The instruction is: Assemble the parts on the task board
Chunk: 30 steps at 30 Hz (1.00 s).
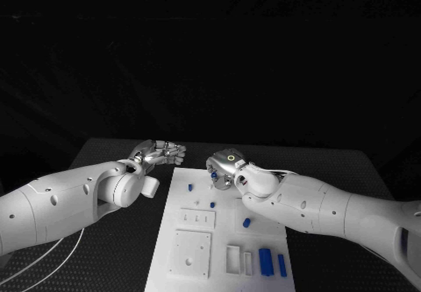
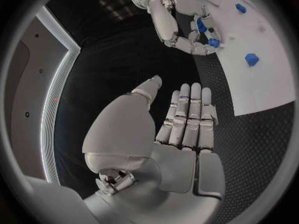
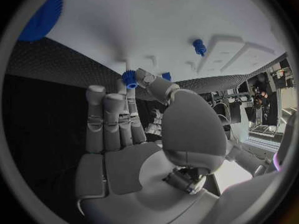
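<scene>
The right hand (image 1: 226,170) pinches a small blue part (image 3: 129,78) at its fingertips, right over the far end of the board (image 1: 198,243). The left hand (image 1: 160,152) sits beside the board, fingers flat and together, holding nothing.

Board (image 1: 198,243): smooth matt white plastic. Parts (image 1: 265,262): matt blue plastic, one (image 3: 129,78) with a ribbed edge. Table (image 1: 105,255): black, finely textured, dimpled mat surface. Hands (image 2: 187,119): satin silver metal-look segments. Arms (image 1: 53,207): glossy smooth white plastic shells
</scene>
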### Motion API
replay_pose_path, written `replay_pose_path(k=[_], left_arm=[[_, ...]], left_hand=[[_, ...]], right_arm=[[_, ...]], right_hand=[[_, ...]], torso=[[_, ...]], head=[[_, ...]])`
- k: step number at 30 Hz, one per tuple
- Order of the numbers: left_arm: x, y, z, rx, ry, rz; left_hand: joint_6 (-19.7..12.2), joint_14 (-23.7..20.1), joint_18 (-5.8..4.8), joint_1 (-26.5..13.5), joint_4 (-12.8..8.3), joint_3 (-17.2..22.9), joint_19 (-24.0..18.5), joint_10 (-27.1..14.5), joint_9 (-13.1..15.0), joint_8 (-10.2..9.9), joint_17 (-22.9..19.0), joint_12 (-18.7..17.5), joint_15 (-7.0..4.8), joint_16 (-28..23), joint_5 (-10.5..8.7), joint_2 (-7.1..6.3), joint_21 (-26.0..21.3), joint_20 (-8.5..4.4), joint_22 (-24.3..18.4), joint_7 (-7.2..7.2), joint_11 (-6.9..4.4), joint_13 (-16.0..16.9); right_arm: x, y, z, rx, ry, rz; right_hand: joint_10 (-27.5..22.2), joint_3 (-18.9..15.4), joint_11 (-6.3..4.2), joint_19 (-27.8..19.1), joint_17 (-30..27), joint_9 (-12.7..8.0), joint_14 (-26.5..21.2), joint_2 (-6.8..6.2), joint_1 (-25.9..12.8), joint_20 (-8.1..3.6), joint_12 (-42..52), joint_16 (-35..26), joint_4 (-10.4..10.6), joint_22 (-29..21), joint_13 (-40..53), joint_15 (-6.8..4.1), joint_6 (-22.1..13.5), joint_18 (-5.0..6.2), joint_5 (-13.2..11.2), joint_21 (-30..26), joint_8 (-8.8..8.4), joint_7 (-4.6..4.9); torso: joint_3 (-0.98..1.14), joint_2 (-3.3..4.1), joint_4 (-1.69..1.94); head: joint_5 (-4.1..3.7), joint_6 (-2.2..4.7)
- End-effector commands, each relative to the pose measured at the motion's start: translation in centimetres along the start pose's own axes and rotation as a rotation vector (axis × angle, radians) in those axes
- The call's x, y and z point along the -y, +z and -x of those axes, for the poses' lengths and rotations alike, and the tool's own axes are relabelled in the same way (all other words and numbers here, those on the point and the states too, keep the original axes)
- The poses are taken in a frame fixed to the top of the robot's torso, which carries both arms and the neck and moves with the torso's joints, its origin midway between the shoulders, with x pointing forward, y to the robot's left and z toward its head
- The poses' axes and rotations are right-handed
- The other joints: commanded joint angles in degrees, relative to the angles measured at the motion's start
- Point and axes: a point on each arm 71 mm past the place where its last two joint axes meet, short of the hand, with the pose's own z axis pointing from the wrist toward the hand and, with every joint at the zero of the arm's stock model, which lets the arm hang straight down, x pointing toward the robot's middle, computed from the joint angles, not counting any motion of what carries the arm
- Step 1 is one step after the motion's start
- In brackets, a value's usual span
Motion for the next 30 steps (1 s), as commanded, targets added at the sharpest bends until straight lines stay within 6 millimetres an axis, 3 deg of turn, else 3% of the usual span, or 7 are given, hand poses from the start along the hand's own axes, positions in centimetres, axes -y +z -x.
replay_pose_path(k=[1, 15, 30], left_arm=[[0.33, 0.06, -0.27, -0.017, 0.001, -0.013], [0.51, 0.04, -0.21, -0.017, 0.003, -0.015], [0.55, 0.07, -0.27, -0.018, 0.005, -0.016]], left_hand=[[0.57, -0.19, 0.58, -0.53, -0.03, -0.20, 0.03, 0.40, -0.05, -0.19, -0.06, -0.39, 0.25, -0.19, -0.30, 0.03, 0.03, 0.25, 1.21, 0.02, 0.09, -0.10], [0.60, -0.19, 0.59, -0.55, -0.04, -0.19, 0.03, 0.42, -0.07, -0.24, -0.07, -0.42, 0.26, -0.19, -0.30, 0.02, 0.03, 0.26, 1.21, 0.02, 0.09, -0.13], [0.62, -0.18, 0.59, -0.57, -0.04, -0.19, 0.03, 0.44, -0.09, -0.28, -0.08, -0.44, 0.26, -0.20, -0.31, 0.01, 0.03, 0.27, 1.21, 0.02, 0.09, -0.15]], right_arm=[[-0.19, 0.10, -0.21, -0.015, -0.009, 0.014], [-0.25, -0.01, -0.61, -0.056, -0.011, 0.018], [-0.56, 0.20, -0.65, -0.060, -0.003, 0.019]], right_hand=[[0.59, -0.04, 0.30, 0.04, -0.08, 0.10, -0.18, -0.17, 0.02, -0.41, 0.14, 0.39, 0.31, 1.05, -0.08, -0.14, -0.17, 3.61, 0.00, 0.35, -0.05, -0.31], [0.57, -0.16, 0.31, 0.00, -0.14, 0.16, -0.20, -0.01, -0.03, -0.40, 0.08, 0.44, 0.35, 1.05, -0.01, -0.13, -0.19, 3.61, -0.01, 0.37, -0.08, -0.30], [0.34, -0.41, 0.37, -0.20, -0.27, 0.20, -0.35, 0.12, -0.13, -0.38, -0.11, 0.42, 0.26, 1.02, 0.04, -0.08, -0.40, 3.61, -0.01, 0.33, -0.23, -0.23]], torso=[[-0.01, 0.06, 0.03], [-0.05, -0.01, -0.14], [-0.02, 0.01, -0.17]], head=[[0.06, -0.01], [0.35, -0.48], [0.36, -0.41]])
